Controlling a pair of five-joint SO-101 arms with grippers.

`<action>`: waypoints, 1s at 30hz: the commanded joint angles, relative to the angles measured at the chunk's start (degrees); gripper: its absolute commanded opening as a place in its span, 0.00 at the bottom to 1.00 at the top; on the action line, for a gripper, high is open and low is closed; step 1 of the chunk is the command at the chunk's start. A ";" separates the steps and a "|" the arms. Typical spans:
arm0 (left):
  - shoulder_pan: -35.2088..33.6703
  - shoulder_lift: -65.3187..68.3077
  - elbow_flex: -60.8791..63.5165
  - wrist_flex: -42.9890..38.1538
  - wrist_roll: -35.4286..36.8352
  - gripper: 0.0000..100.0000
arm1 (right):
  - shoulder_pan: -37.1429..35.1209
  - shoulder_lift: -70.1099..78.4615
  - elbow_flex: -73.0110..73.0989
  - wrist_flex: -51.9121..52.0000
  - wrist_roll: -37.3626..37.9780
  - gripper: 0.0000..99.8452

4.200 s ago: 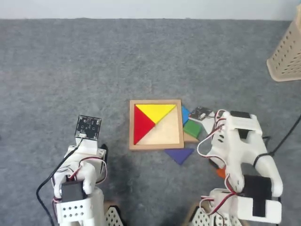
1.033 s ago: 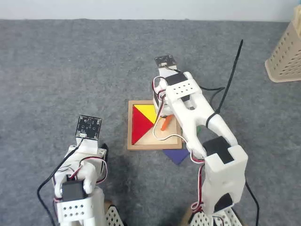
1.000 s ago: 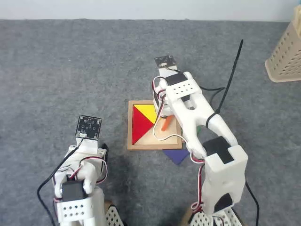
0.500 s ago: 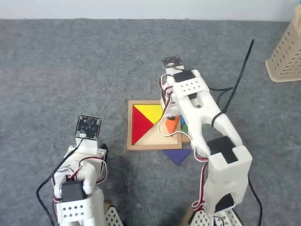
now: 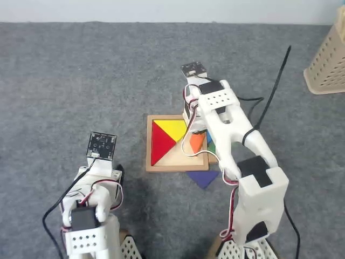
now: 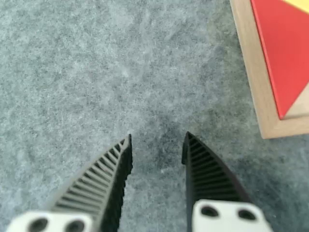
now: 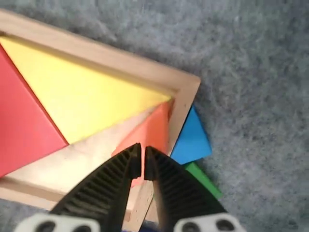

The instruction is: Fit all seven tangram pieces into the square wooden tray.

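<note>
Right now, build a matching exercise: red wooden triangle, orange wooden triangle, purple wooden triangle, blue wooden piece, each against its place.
1. red wooden triangle
2. orange wooden triangle
3. purple wooden triangle
4. blue wooden piece

A. grey carpet, at near edge of square wooden tray
B. in tray, left part
C. outside tray, beside its right wall
D. in tray, right part

Pairs: 1-B; 2-D; 3-A; 4-C

Square wooden tray (image 5: 148, 151) with red triangle (image 5: 161, 143), yellow triangle (image 5: 172, 128), orange triangle (image 5: 196, 142) inside; purple triangle (image 5: 204, 177) just beside it.
</note>
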 commanded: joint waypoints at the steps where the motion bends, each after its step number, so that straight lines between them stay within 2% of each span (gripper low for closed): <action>1: 0.09 -0.35 -0.66 0.26 -0.26 0.17 | 1.01 -5.58 2.20 -6.90 1.41 0.01; 20: 0.09 -0.35 -0.66 0.26 -0.26 0.17 | 1.01 -26.15 30.77 -31.52 7.82 0.01; 30: 0.09 -0.35 -0.66 0.26 -0.26 0.17 | 1.01 -20.09 30.51 -31.69 10.11 0.01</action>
